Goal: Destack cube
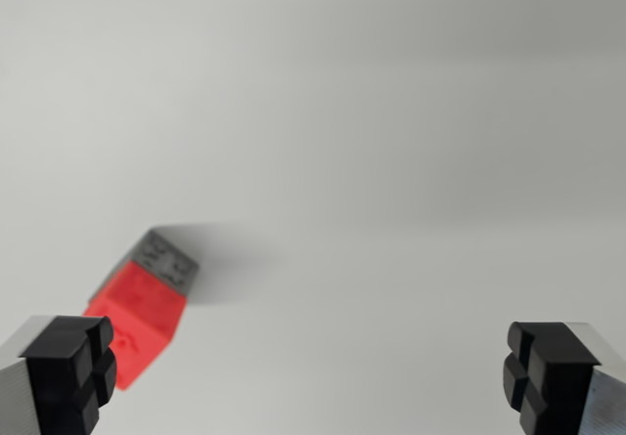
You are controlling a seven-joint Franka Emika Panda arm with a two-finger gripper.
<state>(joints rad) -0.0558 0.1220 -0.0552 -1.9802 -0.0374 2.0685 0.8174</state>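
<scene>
The biggest thing I have in the wrist view is the pale grey tabletop point(391, 112), bare and featureless, and that worries me first: with nothing on it to judge height against, I could bring the arm down too far and drive a finger into the surface or into the blocks. Next is the stack itself, at the wrist view's lower left: a red cube point(139, 320) with a grey cube point(166, 257) touching it on its far side, the pair leaning diagonally in the frame, which I read as the camera looking steeply down on a grey block beneath a red one, though I cannot be sure which is on top from this angle alone. The stack sits well off the centre line of the gripper point(318, 381), just beside the left-hand finger and partly hidden by it, so if I close or descend from here that finger would likely clip the red cube and shove or topple the whole stack rather than lift one piece cleanly. The cubes also look rotated relative to the fingers, so a grasp without turning the wrist might catch corners and let the block slip. As for the arm, it hangs above the table, pointing down. The two black fingertips point(70, 371) stand wide apart at the bottom corners of the frame, holding nothing, with bare table between them.
</scene>
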